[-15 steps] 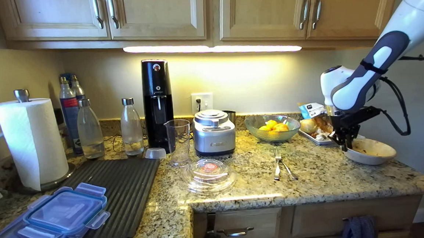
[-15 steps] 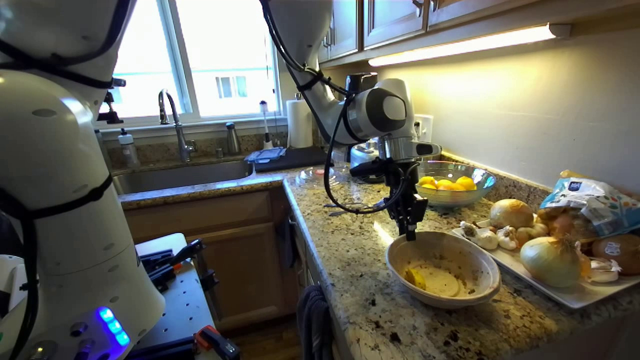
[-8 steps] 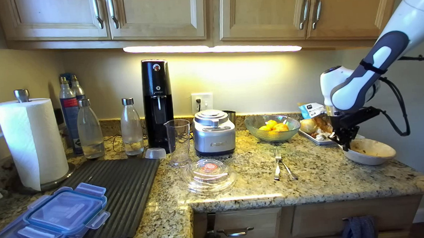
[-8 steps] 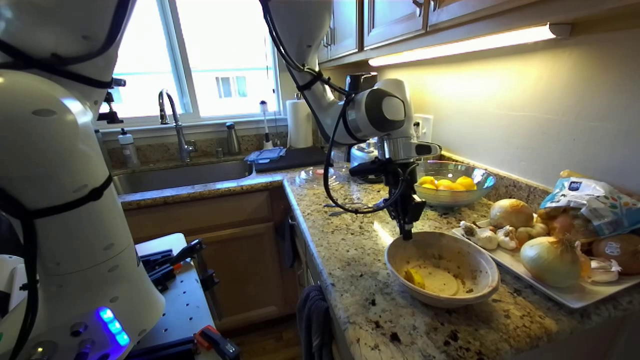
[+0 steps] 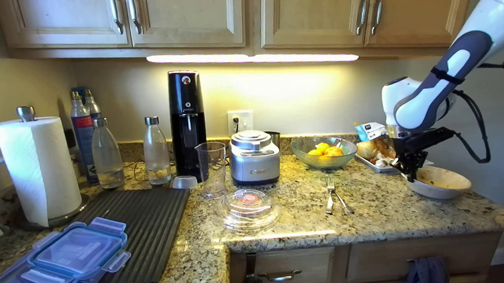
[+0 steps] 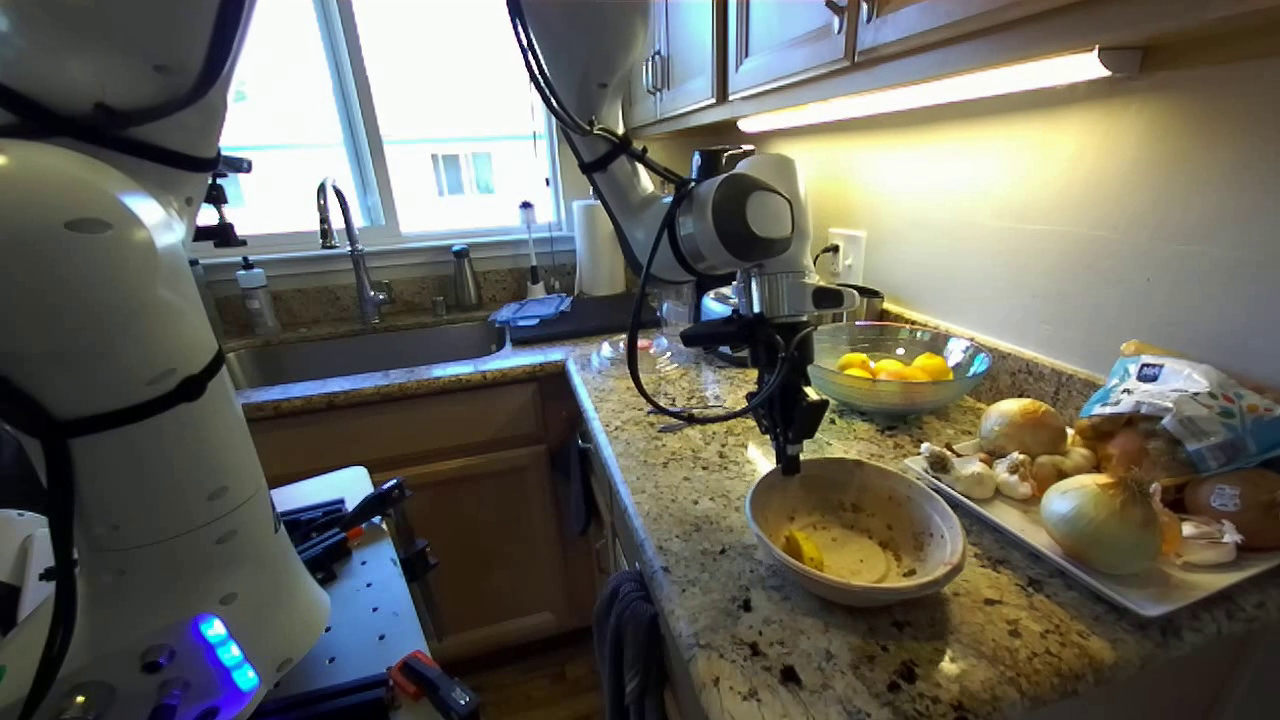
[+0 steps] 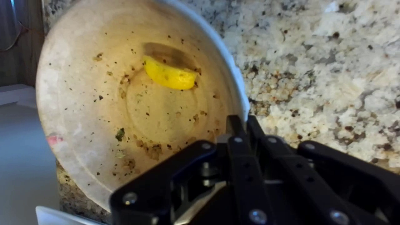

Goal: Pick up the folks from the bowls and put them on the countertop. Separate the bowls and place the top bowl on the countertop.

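Note:
A pale, food-stained bowl [image 5: 445,190] stands near the right end of the countertop [image 5: 379,217]. It shows large in the wrist view [image 7: 75,93], with a yellow lemon wedge [image 7: 170,76] inside. In an exterior view [image 6: 930,530] a double edge shows at its rim, but I cannot clearly tell two bowls apart. My gripper [image 7: 242,122] has its fingers closed around the bowl's rim, one finger inside and one outside. It also shows in both exterior views [image 5: 410,177] [image 6: 790,464]. Two forks [image 5: 329,200] [image 5: 346,205] lie crossed on the countertop, left of the bowl.
A white tray [image 6: 1155,590] with onions and garlic lies close beside the bowl. A glass bowl [image 6: 960,385] with yellow fruit stands behind my gripper. A clear lid [image 5: 249,211] and a silver appliance [image 5: 255,163] stand further along. The countertop's front edge runs near the bowl.
My gripper has closed on the bowl's rim. Gripper and bowl have then shifted slightly together, leftward in the second exterior view. The forks have not moved.

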Controlling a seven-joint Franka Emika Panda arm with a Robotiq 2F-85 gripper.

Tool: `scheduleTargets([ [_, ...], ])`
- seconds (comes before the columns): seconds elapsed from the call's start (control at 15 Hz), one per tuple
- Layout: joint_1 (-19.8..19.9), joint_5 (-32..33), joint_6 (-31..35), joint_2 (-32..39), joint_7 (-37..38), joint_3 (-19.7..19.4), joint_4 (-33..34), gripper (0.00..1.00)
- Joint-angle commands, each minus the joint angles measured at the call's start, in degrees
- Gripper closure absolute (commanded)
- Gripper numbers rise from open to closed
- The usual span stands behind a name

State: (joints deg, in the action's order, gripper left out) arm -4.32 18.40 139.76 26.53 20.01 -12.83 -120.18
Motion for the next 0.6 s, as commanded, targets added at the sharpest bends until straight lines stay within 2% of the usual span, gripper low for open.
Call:
scheduleTargets([
  [0.0,0.9,-1.3,-2.1,-6.1,-1.9,1.6,-5.6,0.93],
  [0.2,1.2,-2.4,-2.7,-6.9,-2.1,2.6,-6.7,0.92],
  [0.27,1.5,-3.5,-3.3,-7.0,-2.9,3.3,-6.8,0.67],
  [0.33,1.6,-4.3,-3.5,-6.8,-3.4,3.7,-6.8,0.65],
  [0.53,1.9,-7.2,-4.2,-6.2,-4.5,4.6,-6.2,0.48],
])
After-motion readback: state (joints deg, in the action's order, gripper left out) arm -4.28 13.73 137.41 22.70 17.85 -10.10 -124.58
